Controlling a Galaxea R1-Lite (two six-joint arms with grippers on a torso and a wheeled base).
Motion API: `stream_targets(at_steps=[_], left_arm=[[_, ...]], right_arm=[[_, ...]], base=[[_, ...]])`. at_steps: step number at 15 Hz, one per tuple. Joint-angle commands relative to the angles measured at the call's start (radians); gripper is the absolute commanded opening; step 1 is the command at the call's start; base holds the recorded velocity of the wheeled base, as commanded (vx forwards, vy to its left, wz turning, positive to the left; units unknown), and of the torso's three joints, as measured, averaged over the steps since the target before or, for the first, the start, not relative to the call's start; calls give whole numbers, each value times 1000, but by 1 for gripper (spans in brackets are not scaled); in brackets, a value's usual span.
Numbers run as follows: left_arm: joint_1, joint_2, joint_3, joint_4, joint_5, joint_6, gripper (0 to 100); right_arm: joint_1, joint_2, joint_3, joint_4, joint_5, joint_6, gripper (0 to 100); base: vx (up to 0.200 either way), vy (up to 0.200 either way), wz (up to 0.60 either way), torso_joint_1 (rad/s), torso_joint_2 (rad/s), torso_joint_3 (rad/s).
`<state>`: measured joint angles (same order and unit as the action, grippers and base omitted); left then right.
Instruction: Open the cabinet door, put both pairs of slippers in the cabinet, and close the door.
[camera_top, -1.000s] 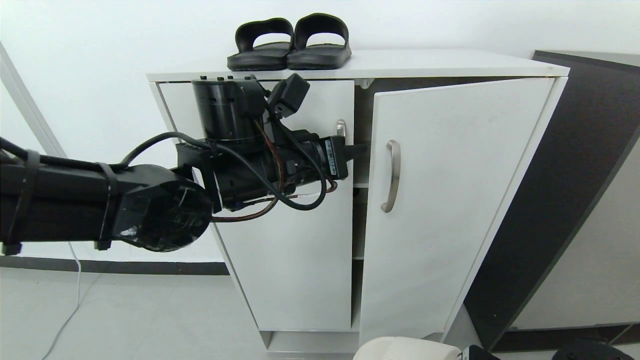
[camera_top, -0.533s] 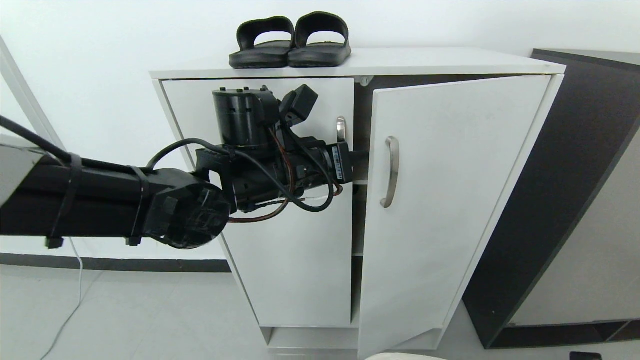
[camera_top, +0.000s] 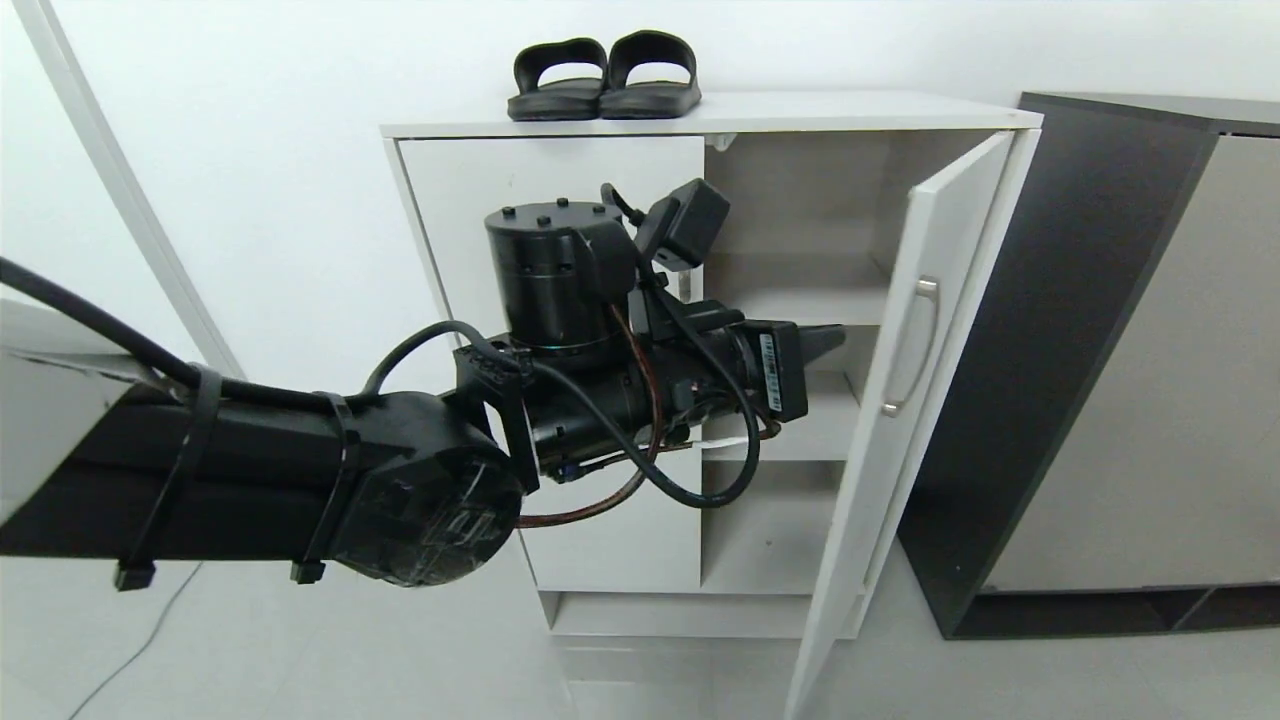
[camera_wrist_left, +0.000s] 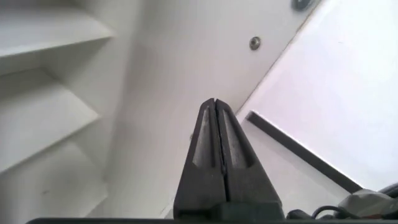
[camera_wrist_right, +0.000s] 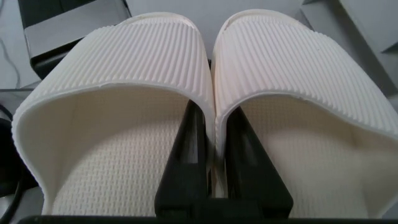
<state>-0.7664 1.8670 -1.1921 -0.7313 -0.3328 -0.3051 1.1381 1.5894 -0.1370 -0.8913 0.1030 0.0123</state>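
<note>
Flagging risks: left claw (camera_top: 828, 340) is pinched shut on nothing, swinging the door open in the open right half of the cabinet (camera_top: 850, 108), near the middle shelf (camera_top: 800, 300). That arm lies across the opening, so bringing the white slippers (camera_wrist_right: 124, 74) in risks an arm-to-arm clash unless it clears out first. Right claw (camera_wrist_right: 212, 143) clamps only the two inner side walls of the white pair, pressed together. With soft material and a narrow grip, either slipper could twist or drop on a fast swing or a bump against a shelf edge. Right door (camera_top: 950, 240) is swinging out toward the dark cabinet (camera_top: 1100, 300) on the right; if it drifts back, the gap narrows. Black slippers (camera_top: 605, 80) sit on the cabinet top above the shut left door (camera_top: 450, 200), a high reach and easy to knock off.

Hard to tell: right claw's tips are buried under the straps. How far the white pair is from the cabinet can't be judged. The right door's bottom corner is cut off.
</note>
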Motion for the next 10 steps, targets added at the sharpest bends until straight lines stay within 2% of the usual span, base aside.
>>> stream_targets(at_steps=[1, 6, 8, 10], left_arm=[[-8, 0, 9, -8, 1, 0, 0], [15, -5, 32, -22, 6, 1, 0], [78, -58, 57, -17, 51, 8, 0], [153, -183, 132, -7, 103, 23, 0]], right_arm=[[3, -2, 0, 0, 0, 0, 0], [-1, 4, -3, -2, -3, 0, 0], [-78, 14, -46, -12, -55, 6, 0], [-162, 66, -142, -12, -198, 86, 0]], base=[[-200, 0, 0, 2, 2, 2], [0, 0, 0, 0, 0, 0], [0, 0, 0, 0, 0, 0], [0, 0, 0, 0, 0, 0]])
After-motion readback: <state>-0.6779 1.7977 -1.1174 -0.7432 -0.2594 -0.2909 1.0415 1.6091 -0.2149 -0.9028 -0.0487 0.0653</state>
